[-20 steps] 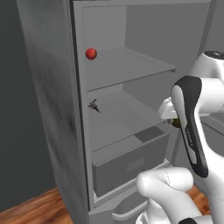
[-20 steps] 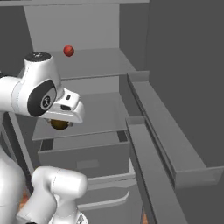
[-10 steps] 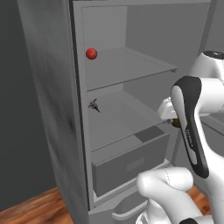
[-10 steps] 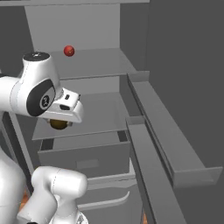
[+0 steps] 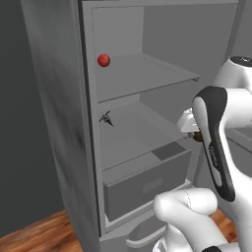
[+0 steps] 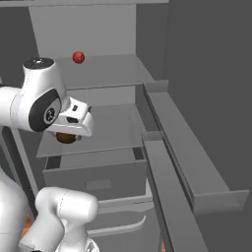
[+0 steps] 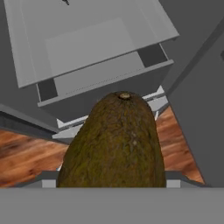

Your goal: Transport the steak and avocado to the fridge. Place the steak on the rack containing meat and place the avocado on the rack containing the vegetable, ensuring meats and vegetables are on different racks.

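Note:
The avocado (image 7: 116, 140), a dark olive-brown ball, fills the hand view, with a finger showing on either side. My gripper (image 6: 67, 133) is shut on the avocado (image 6: 64, 138) in front of the open fridge (image 5: 59, 123), level with its lower shelf (image 6: 106, 129) and above the drawer (image 6: 93, 172). From the left, a sliver of the avocado (image 5: 197, 138) peeks out behind my forearm. The upper flat grey shelf (image 5: 142, 74) carries a small red-orange round item (image 5: 103, 60) at its back left, well above the gripper. The steak is out of view.
A tiny dark object (image 5: 106, 118) lies at the back left of the lower shelf. The open fridge door with its two grey bins (image 6: 182, 147) stands to the right. Wooden floor (image 5: 34, 236) lies below the fridge.

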Controlling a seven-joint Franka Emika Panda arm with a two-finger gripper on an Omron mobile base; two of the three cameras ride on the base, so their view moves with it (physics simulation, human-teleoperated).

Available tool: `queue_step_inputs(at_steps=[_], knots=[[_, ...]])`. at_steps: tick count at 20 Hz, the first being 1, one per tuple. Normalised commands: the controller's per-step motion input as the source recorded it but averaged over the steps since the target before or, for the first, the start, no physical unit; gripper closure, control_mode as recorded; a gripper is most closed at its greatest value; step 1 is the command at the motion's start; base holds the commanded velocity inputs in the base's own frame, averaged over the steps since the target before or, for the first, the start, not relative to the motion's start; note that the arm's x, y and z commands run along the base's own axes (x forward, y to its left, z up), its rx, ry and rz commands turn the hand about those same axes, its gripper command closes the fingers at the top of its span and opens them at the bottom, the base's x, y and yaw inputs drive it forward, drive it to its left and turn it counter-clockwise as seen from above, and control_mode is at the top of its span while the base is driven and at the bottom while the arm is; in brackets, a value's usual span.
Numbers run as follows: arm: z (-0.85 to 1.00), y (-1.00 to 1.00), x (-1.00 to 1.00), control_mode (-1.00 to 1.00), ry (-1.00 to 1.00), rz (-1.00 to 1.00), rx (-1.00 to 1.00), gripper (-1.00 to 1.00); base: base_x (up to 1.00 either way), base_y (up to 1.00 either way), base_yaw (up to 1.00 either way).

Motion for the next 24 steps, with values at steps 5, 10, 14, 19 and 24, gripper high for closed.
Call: queue_step_inputs(at_steps=[5,10,14,19,24], knots=[[0.55,0.11,0.03,-1.00,-0.48,0.00,-0.01,1.00,0.00,0.00,0.00],[0.55,0.22,0.29,-1.00,-0.45,0.00,0.00,1.00,0.00,0.00,0.00],[0.56,0.08,0.79,-1.00,-0.23,0.06,0.04,1.00,0.00,0.00,0.00],[0.38,0.00,0.66,-1.00,-0.24,0.11,0.11,1.00,0.00,0.00,0.00],[0.04,0.00,0.89,-1.00,-0.16,0.04,0.05,1.00,0.00,0.00,0.00]])
